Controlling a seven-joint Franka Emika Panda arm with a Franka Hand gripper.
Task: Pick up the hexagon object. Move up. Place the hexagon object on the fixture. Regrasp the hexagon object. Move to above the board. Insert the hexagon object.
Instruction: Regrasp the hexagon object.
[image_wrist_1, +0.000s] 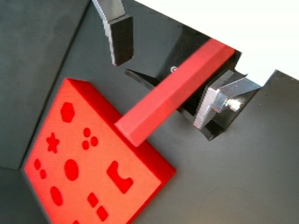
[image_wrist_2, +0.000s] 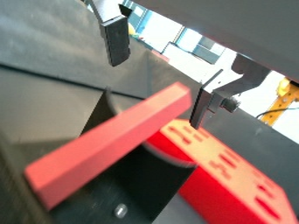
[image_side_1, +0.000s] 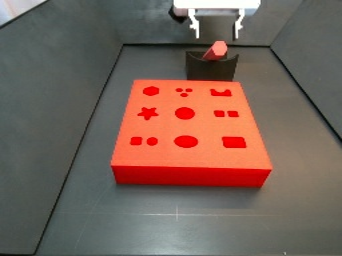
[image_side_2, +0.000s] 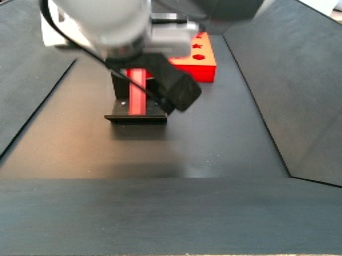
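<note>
The hexagon object (image_wrist_1: 176, 92), a slim red bar, lies tilted on the dark fixture (image_wrist_1: 145, 77). It also shows in a side view (image_side_1: 215, 50) on the fixture (image_side_1: 211, 69). My gripper (image_wrist_1: 167, 83) is open, its two fingers standing above the bar and apart from it. In a side view the gripper (image_side_1: 214, 22) hangs just above the bar. The bar (image_wrist_2: 111, 144) lies below the fingers (image_wrist_2: 117, 48) without touching them. The red board (image_side_1: 187, 130) with its shaped cut-outs lies in front of the fixture.
The dark tray walls (image_side_1: 80, 110) slope up on both sides of the board. In a side view the arm's body (image_side_2: 120, 25) hides most of the gripper above the bar (image_side_2: 138, 88) and fixture (image_side_2: 136, 120); the board (image_side_2: 198, 58) lies behind.
</note>
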